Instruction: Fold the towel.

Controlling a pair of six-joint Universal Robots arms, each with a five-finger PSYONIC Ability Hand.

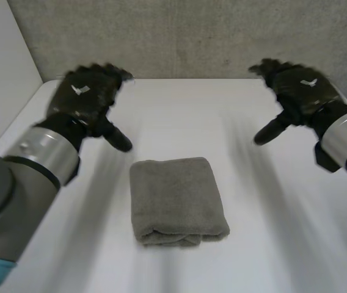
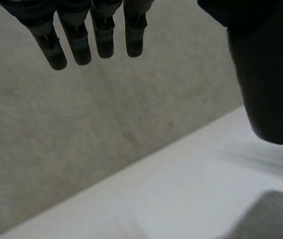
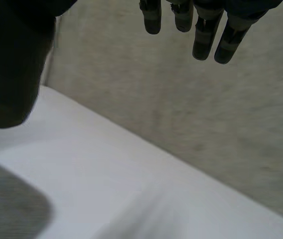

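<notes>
You have the grey towel (image 1: 176, 200) lying folded into a compact rectangle at the middle of the white worktop (image 1: 271, 244), its layered edges toward the camera in the head view, and neither hand touches it. Your left hand (image 1: 85, 94) hovers above the worktop off the towel's far left corner, fingers (image 2: 76, 45) straight, thumb (image 2: 268, 84) held apart, holding nothing. Your right hand (image 1: 299, 85) hovers likewise off the far right corner, well apart from the towel, straight-fingered and empty, in front of the grey wall (image 1: 192, 36).
</notes>
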